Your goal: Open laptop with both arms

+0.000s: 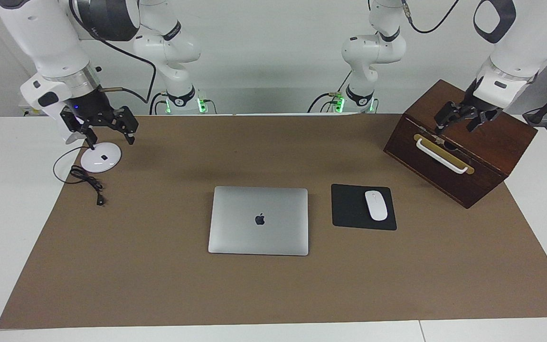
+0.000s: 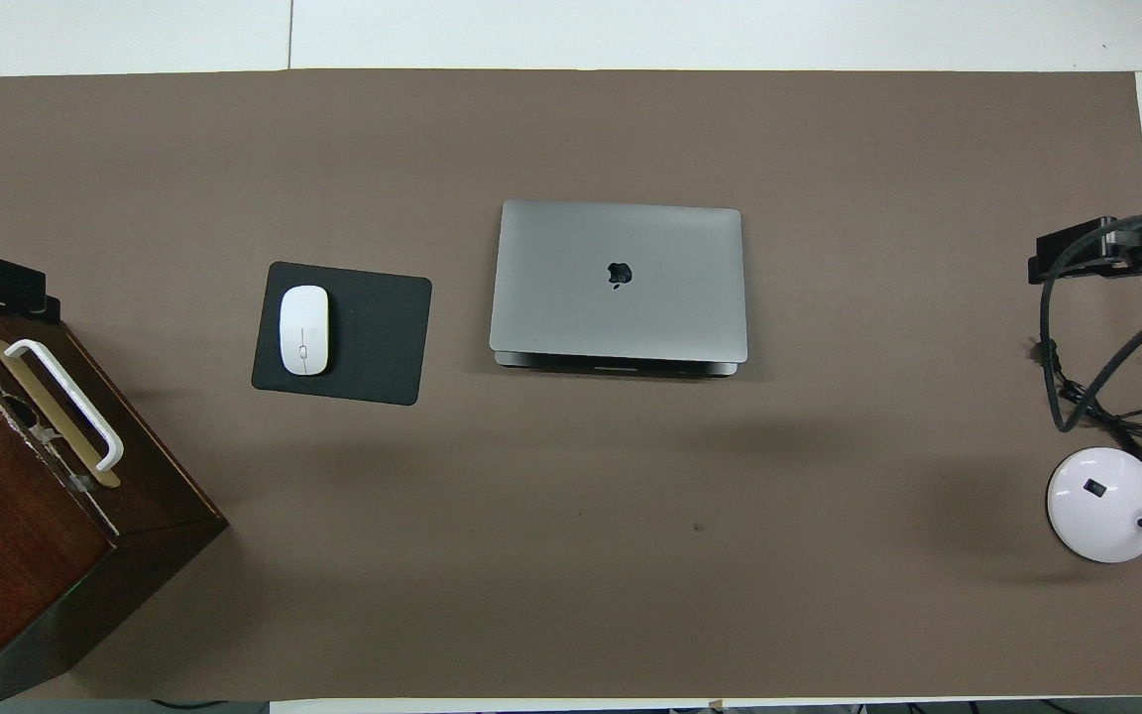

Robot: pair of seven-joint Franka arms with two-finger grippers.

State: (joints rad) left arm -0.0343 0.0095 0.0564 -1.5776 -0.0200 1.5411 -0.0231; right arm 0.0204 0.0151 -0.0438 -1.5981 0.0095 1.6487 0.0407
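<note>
Fingers spreading open on both, right gripper [image 1: 110, 127] hanging over the lamp base [image 1: 100, 157] at 9 o'clock, left gripper [image 1: 463, 117] over the wooden box [image 1: 463, 156] at 2 o'clock, both waiting clear of the closed laptop [image 1: 259, 220] lying mid-mat, likely leaving room to approach it

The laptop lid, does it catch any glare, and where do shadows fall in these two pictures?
In the facing view the laptop has a soft even sheen with no hard glare, and the wooden box casts little shadow. In the overhead view the laptop shows a thin dark shadow along its edge nearer the robots, with faint blurred shadow patches on the brown mat.
</note>
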